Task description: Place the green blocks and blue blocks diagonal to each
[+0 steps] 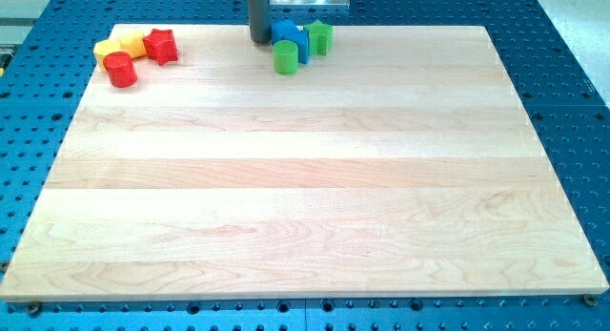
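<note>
The rod comes straight down at the top centre of the frame, and my tip (258, 41) rests on the wooden board (305, 178) near its top edge. It has no jaws to open or close; it holds nothing and only pushes. The tip sits against the left side of a blue block (286, 31), touching it or all but touching it.

Just right of the tip the four task pieces are bunched in one tight knot. A second blue block (300, 49) lies just below and right of the first. A green cylinder (285, 57) stands at the lower left of the knot, and a green block (319, 37), its shape unclear, sits at the right.

So the colours are gathered, with green pieces at opposite corners, but the blues look crowded rather than cleanly diagonal. I judge the arrangement partly done, some nudging left.

Far off in the upper left are a red cylinder (121, 70), a red star (161, 47) and two yellow blocks (120, 46), well apart from the work.
</note>
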`<action>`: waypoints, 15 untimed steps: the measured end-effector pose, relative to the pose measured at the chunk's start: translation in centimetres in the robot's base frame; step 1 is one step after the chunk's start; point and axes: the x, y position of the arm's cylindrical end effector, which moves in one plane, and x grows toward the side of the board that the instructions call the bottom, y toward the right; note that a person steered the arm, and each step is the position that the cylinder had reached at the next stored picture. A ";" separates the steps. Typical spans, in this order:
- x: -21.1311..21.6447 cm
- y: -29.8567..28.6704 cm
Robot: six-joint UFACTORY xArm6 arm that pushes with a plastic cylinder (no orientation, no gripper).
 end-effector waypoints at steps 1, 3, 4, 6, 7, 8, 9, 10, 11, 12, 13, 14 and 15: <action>-1.3 0.1; 5.2 4.5; 10.7 9.8; 19.9 10.0; 18.4 0.8; 12.9 2.5; 8.7 6.6; 10.3 4.1; 8.5 1.0; 7.1 4.8; 6.4 3.7; 4.9 -4.4; -1.2 -8.9</action>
